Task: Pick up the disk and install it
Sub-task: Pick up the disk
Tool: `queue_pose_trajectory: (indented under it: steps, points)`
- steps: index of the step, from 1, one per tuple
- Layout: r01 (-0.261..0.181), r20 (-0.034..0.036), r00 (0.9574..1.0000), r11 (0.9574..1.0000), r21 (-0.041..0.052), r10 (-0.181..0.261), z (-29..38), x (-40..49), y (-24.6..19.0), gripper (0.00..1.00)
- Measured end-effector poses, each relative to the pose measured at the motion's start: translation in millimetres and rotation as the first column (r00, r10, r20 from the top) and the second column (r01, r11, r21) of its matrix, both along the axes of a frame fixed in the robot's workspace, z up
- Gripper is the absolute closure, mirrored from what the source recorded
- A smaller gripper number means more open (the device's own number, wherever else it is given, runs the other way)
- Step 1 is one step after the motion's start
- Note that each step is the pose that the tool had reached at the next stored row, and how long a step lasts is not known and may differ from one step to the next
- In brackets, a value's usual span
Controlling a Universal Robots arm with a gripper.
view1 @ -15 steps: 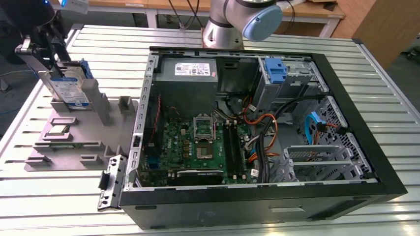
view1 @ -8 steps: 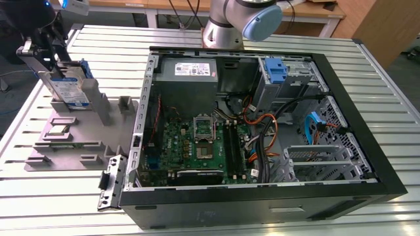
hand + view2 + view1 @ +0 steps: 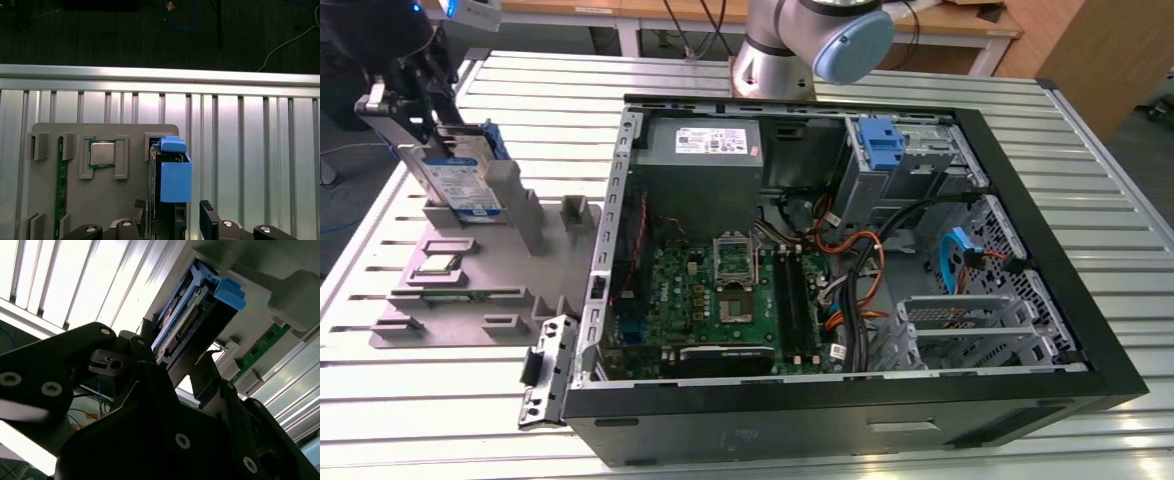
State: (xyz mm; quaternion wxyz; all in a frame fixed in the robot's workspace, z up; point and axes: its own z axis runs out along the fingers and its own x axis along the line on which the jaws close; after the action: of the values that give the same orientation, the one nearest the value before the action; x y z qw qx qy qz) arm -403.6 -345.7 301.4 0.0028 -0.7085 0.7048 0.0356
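Open computer case [image 3: 854, 410] lying on the slatted metal table [image 3: 761, 455], motherboard [image 3: 720, 300] exposed. At the exterior view's left, a grey fixture tray [image 3: 454, 320] holds the disk [image 3: 464, 175] upright in a slot, beside a processor chip [image 3: 102, 153]. The gripper [image 3: 173, 212] straddles the disk, its jaws parted; one finger [image 3: 207, 212] stands just clear of the blue carrier. Farthest, the arm's base [image 3: 781, 55].

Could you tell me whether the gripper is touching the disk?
Cannot tell. In the first wrist view the gripper straddles the disk: one finger stands clear, the other's contact is unclear.
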Motion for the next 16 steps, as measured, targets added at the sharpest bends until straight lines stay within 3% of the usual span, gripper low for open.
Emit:
queue_pose_trajectory:
  steps: [3, 9, 16]
  points:
    - [0.0, 0.0, 1.0, 1.0, 0.0, 0.0, -0.1, 0.0, 0.0, 0.55]
    - [0.0, 0.0001, 1.0, 1.0, 0.0, 0.0, -0.3, 0.0, -0.1, 0.55]
    - [0.0, 0.0, 1.0, 1.0, 0.0, 0.0, -0.2, 0.0, -3.4, 0.55]
